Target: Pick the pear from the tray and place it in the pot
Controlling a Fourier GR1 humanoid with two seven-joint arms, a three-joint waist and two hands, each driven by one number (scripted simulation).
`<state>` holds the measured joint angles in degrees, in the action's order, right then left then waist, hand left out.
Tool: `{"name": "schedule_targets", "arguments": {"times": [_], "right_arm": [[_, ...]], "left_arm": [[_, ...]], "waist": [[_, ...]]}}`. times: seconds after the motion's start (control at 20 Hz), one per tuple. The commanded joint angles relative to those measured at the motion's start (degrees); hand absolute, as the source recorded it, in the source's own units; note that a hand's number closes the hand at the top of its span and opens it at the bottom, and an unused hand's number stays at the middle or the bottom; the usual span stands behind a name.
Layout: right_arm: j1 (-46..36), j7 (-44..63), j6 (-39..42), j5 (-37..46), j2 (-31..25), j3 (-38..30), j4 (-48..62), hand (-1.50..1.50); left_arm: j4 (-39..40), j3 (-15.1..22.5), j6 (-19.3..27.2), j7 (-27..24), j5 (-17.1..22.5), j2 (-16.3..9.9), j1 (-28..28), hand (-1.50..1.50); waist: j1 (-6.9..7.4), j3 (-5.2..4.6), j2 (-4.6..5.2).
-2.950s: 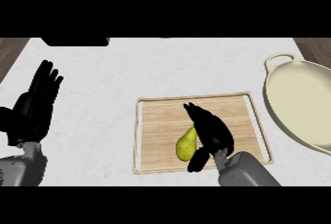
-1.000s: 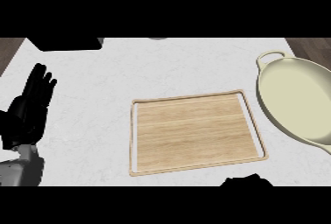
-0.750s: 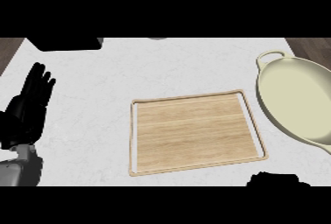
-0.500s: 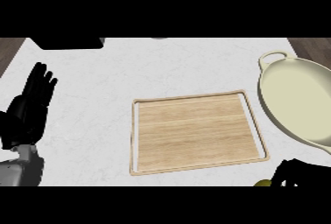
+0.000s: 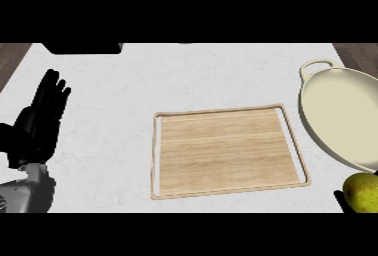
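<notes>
Down at the lower right corner, the pear [image 5: 363, 192] sits just below the cream pot [image 5: 341, 117], off the wooden tray [image 5: 228, 150]; the right robot hand [image 5: 342, 198] barely shows, grip impossible to tell. Left robot hand [image 5: 38, 123] rests open, fingers up, over the worktop [image 5: 184, 75].

Pear off the tray, now at the lower right edge

Three seconds ago the pear [image 5: 363, 192] lay on the wooden tray [image 5: 228, 184] with the right hand [image 5: 342, 198] curled over it. Since then hand and fruit have left the board and dropped almost out of view below. The pear has now come back up at the lower right, just below the pot [image 5: 322, 135], with only a dark sliver of the hand showing beside it.
</notes>
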<state>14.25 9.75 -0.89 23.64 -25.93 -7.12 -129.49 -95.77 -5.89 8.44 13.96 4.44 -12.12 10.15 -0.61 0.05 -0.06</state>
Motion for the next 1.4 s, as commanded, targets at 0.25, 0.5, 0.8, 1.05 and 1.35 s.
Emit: {"name": "schedule_targets", "arguments": {"times": [0.25,0.5,0.8,1.05,1.35], "right_arm": [[-14.9,-4.8,4.7,-9.2,-4.0,-11.0,23.1,1.5],[-17.2,-12.6,-1.6,1.6,-7.6,-11.6,31.2,1.5],[-25.8,-18.6,-9.5,10.9,-9.2,-10.8,50.7,1.5],[-34.9,-26.4,-15.6,14.8,-6.4,-8.1,71.3,1.5],[-43.4,-27.5,-8.7,9.3,-7.1,-11.6,88.2,-1.5]], "left_arm": [[1.2,-0.7,-1.7,0.2,0.4,-0.3,1.1,0.0],[0.2,0.7,-0.7,1.2,-0.6,0.5,2.3,0.0],[2.8,-0.6,-1.2,0.5,0.1,0.2,4.1,0.0],[2.3,-0.5,-1.8,-0.8,-0.2,0.4,3.1,0.0],[0.1,0.1,-1.8,0.7,0.6,1.4,2.1,0.0]], "waist": [[0.97,-0.04,0.17],[1.99,0.01,0.52],[1.83,0.01,0.44],[2.0,0.03,0.46],[3.01,0.11,0.66]]}}
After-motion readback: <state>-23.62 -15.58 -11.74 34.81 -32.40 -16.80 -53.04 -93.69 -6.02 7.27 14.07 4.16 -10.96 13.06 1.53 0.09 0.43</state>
